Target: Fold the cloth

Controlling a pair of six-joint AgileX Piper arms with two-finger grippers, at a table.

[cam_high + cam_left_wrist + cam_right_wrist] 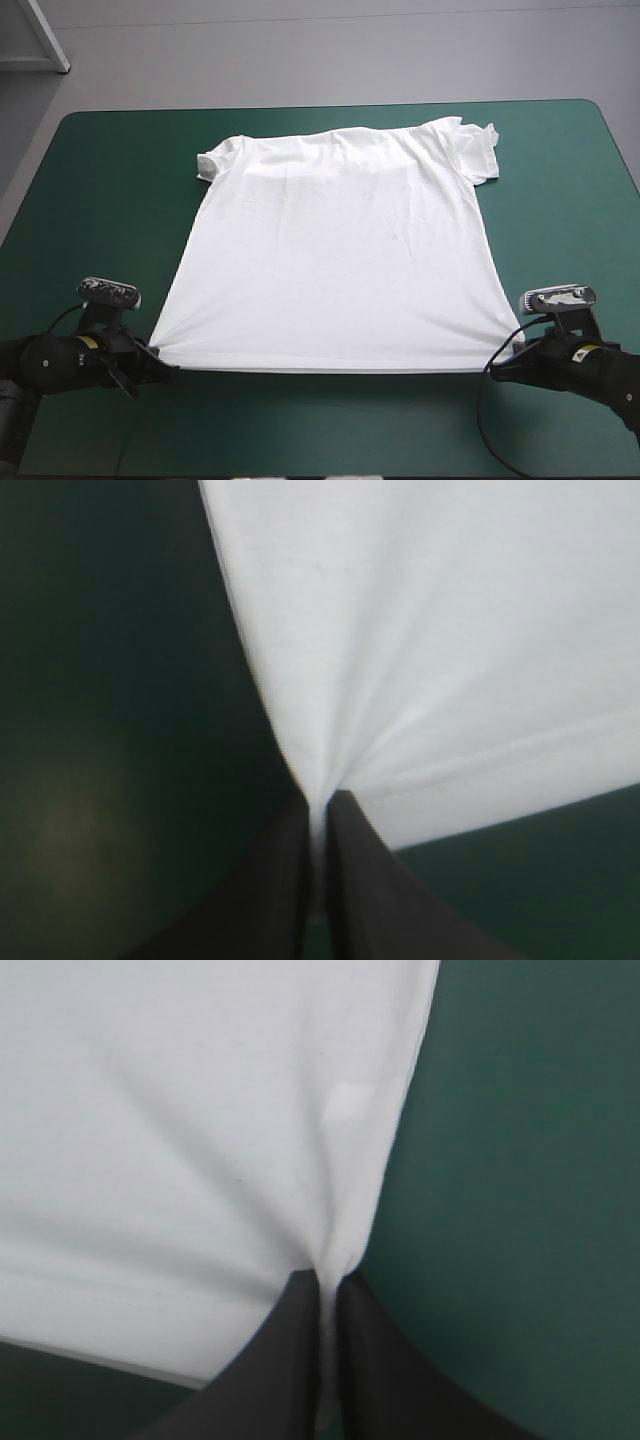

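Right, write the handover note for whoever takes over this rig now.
Left gripper: shut on the T-shirt, at the near hem corner on the robot's left.
Right gripper: shut on the other near hem corner.
T-shirt: spread out over the middle of the table, hem held up off it toward the robot, collar and sleeves toward the far edge. The hem runs taut between the two grippers.
Done: both hem corners gripped.
Left: no fold is made yet, so all the folding remains.
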